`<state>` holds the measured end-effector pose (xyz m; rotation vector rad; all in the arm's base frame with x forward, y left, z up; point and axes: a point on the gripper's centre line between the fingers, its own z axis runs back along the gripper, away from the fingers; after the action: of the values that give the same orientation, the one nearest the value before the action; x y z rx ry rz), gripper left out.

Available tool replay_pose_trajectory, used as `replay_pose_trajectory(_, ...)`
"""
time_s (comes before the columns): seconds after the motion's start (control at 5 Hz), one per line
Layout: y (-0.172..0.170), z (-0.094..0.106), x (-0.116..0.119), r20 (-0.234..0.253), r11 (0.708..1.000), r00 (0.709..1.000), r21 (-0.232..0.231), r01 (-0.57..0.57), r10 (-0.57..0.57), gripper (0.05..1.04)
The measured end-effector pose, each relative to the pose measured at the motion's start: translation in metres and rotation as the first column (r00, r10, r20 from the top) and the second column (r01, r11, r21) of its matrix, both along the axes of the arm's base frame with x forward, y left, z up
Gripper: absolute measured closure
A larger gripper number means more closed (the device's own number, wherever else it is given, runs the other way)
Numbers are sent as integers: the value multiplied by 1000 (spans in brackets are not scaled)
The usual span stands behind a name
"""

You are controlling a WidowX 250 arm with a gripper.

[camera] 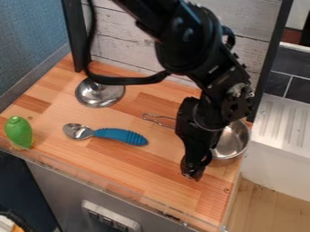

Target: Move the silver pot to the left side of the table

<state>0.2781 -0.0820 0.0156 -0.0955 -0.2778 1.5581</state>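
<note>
silver pot — near right edge of table, partly behind claw

Over there, pale planks back the worktop; a blue wall runs beyond its left edge, dark tiles and a white counter right.

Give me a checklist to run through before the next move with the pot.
1. Silver pot upright: ok, open side up.
2. Pot on the table's left side: not ok, it sits at the right.
3. Gripper holding the pot: not ok, though cannot tell if jaws are open.
4. Left side free: not ok, metal lid, blue-handled spoon and green toy there.
5. Pot empty: cannot tell, partly hidden.
</note>
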Motion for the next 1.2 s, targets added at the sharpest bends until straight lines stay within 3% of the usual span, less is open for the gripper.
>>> replay_pose_trajectory(0.2, -5, -7, 8, -14, 1000, 1000, -6, 20, -21, 140)
replay_pose_trajectory(0.6, 2, -11, 10, -5, 1000, 1000, -7, -17, 17, 737)
replay_pose_trajectory(0.8, 6, -7, 8, 8, 1000, 1000, -8, -21, 21, 940)
replay_pose_trajectory(1.0, 15, -2, 6, 12, 999, 999, -24, -42, 42, 1007)
replay_pose_trajectory(1.2, 20, 4, 6, 7, 998, 998, -38, -57, 58, 1009)
